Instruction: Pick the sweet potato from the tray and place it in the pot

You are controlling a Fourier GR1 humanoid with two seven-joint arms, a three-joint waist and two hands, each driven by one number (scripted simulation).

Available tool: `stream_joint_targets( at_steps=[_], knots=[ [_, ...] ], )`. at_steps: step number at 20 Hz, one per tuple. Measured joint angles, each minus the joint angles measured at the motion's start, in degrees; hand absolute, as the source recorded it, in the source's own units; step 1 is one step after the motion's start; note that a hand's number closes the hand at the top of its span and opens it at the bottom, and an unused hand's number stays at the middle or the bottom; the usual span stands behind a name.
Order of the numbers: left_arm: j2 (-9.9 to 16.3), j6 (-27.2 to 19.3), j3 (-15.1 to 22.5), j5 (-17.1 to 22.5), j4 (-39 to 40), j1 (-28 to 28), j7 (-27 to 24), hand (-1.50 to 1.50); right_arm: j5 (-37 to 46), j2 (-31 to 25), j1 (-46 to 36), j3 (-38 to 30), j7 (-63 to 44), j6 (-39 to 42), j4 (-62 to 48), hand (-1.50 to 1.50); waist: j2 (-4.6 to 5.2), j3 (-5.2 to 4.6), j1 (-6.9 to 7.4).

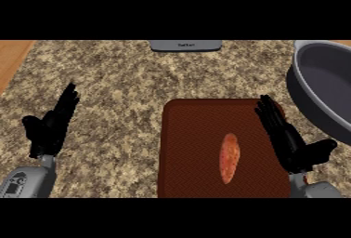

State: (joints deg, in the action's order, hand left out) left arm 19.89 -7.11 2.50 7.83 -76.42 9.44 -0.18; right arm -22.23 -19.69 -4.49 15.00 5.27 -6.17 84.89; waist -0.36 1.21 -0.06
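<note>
An orange sweet potato [229, 158] lies lengthwise on a dark red-brown tray [192, 139] in the lower middle of the head view. My right hand [288, 139] stands open over the tray's right edge, fingers straight and pointing away, a short gap to the right of the sweet potato. A large grey pot [322, 88] sits at the right edge, partly cut off, just beyond the right hand. At the left, over the counter, my left hand [49, 125] is open and holds nothing.
The speckled stone counter [123, 79] spreads around the tray. A grey flat object [185, 45] sits at the far edge in the middle. A strip of wood [12, 56] shows at the upper left corner.
</note>
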Motion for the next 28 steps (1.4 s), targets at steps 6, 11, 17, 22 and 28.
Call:
stream_joint_targets(
  at_steps=[6,11,17,22,28],
  knots=[
    [-2.69,-2.82,-1.28,0.63,-3.26,-2.18,-3.28,0.00,7.33,-5.08,1.43,-6.92,12.87,-5.52,11.73,1.50,-1.56,-1.05,-2.79],
    [-6.52,-4.99,-0.79,1.24,-6.01,-4.72,-5.94,0.00,16.55,-5.85,10.52,-14.94,16.86,-20.91,12.20,-1.50,-1.51,-1.36,-5.61],
    [-9.94,-6.43,2.17,-0.03,-10.23,-8.14,-8.36,0.00,25.46,3.52,25.90,-8.75,30.69,-31.24,26.16,-1.50,-0.84,-1.27,-3.61],
    [-10.37,-6.20,3.14,-0.34,-12.52,-9.10,-8.19,0.00,37.16,6.12,40.76,0.18,31.45,-36.27,34.43,-1.50,-0.20,-1.36,-2.08],
    [-11.10,-6.49,4.84,-1.47,-13.60,-7.95,-7.01,0.00,52.37,3.02,52.40,4.29,19.42,-35.65,36.14,-1.50,0.79,-1.56,-0.34]
  ],
)
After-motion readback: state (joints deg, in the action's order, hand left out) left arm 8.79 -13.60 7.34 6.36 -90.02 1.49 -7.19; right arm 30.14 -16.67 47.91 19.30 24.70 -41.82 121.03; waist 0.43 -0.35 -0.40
